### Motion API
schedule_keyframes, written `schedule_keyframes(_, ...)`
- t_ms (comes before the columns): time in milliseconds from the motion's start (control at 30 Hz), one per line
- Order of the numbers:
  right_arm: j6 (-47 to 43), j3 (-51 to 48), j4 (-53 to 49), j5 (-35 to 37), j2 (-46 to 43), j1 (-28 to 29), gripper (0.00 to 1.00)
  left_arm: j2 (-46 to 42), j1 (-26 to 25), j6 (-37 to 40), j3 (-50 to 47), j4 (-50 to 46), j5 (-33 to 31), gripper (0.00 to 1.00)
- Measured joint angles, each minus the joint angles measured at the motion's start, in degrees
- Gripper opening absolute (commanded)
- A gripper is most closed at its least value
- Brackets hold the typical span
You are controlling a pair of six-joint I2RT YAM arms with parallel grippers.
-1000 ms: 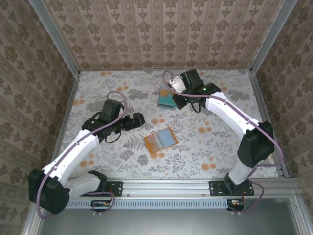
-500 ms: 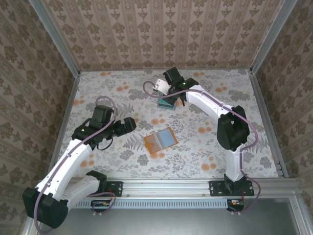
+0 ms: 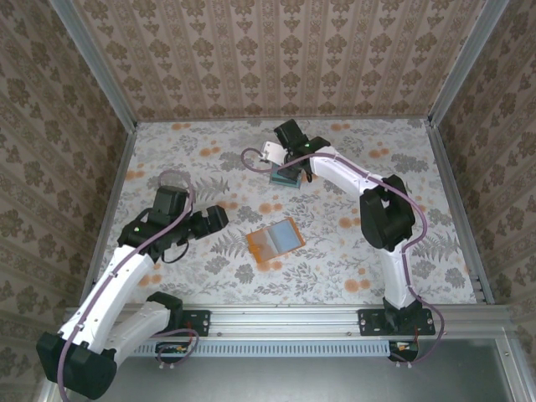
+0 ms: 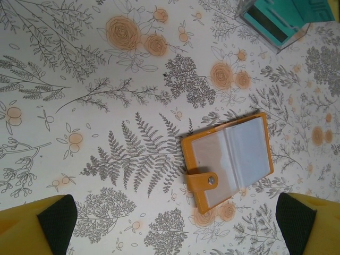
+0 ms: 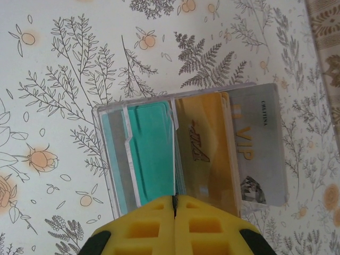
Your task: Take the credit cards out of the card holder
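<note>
The right pincer [image 5: 174,204], clenched on a card, has swung over the teal, orange and silver plastic credit cards [image 5: 204,154] at 12 o'clock as the released left pincer [image 3: 213,220] retreats to 9 o'clock of the open, apparently emptied orange folding card holder [image 4: 239,154].

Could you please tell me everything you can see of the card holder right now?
The card holder lies open and flat on the flowered table, near its middle. It is an orange, leather-like folding wallet with two pale blue-grey, glossy inner panels that look empty. An orange strap with a round metal snap lies across one panel's edge. Nothing but the table touches it.
</note>
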Motion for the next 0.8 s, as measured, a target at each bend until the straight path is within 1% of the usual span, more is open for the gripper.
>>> schedule_keyframes(300, 0.0, 0.0, 0.2, 0.0, 0.3, 0.0, 0.00, -1.0, 0.4, -0.1, -1.1, -0.7, 0.0, 1.00)
schedule_keyframes(567, 0.1, 0.0, 0.2, -0.3, 2.4, 0.0, 0.00, -1.3, 0.5, -0.2, -1.4, -0.7, 0.0, 1.00)
schedule_keyframes(667, 0.1, 0.0, 0.5, -0.3, 2.8, 0.0, 0.02, -1.4, 0.7, -0.2, -1.8, -0.7, 0.0, 1.00)
schedule_keyframes(700, 0.1, 0.0, 0.6, -0.3, 2.8, 0.0, 0.04, -1.4, 0.8, -0.2, -1.8, -0.6, 0.0, 1.00)
schedule_keyframes(733, 0.3, 0.0, 0.7, -0.2, 2.8, 0.0, 0.10, -1.4, 0.8, -0.2, -1.8, -0.6, 0.0, 1.00)
schedule_keyframes(800, 0.6, 0.0, 1.6, 0.2, 2.9, -0.1, 0.16, -1.5, 0.8, -0.2, -1.8, -0.6, 0.0, 1.00)
